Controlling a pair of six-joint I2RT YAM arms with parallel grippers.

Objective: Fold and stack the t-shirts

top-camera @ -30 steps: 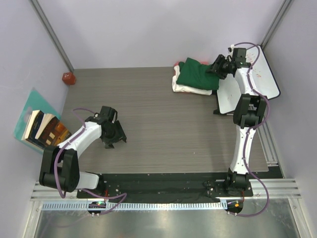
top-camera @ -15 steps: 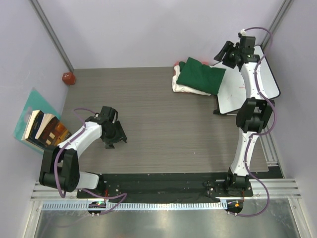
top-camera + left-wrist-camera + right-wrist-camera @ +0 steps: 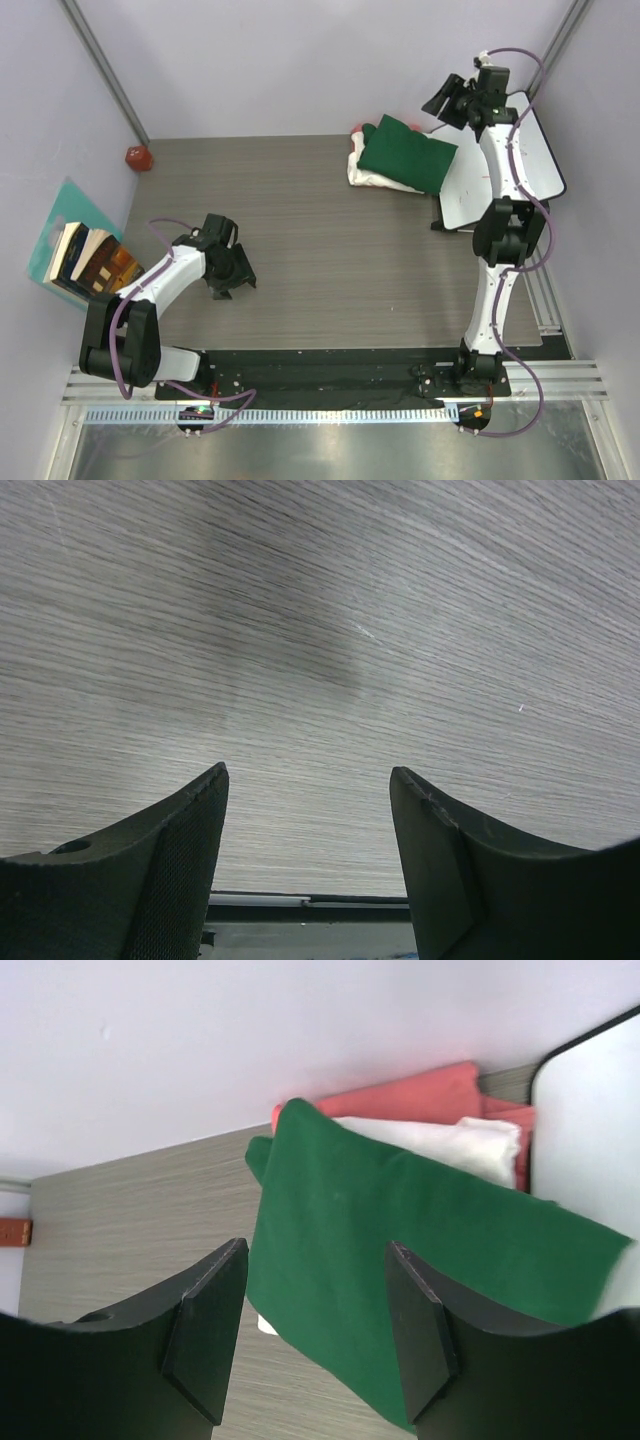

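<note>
The folded dark green t-shirt (image 3: 405, 157) lies on top of the cream-white folded bundle (image 3: 366, 176) at the table's far right; a red-pink cloth edge (image 3: 357, 131) shows behind them. In the right wrist view the green shirt (image 3: 400, 1250) covers most of the white bundle (image 3: 450, 1145) and the red-pink cloth (image 3: 420, 1092). My right gripper (image 3: 446, 97) is open and empty, raised above and behind the stack's right end. My left gripper (image 3: 233, 278) is open and empty low over bare table at the near left, far from the shirts.
A white whiteboard (image 3: 520, 160) lies at the far right, with the green shirt's corner overlapping its left edge. A small red object (image 3: 138, 157) sits at the far left corner. Books on a teal board (image 3: 80, 255) lean at the left wall.
My right gripper has let go of the green shirt and lifted up and back from the stack. The shirt now lies flatter, spread toward the whiteboard. The left arm has not moved.
</note>
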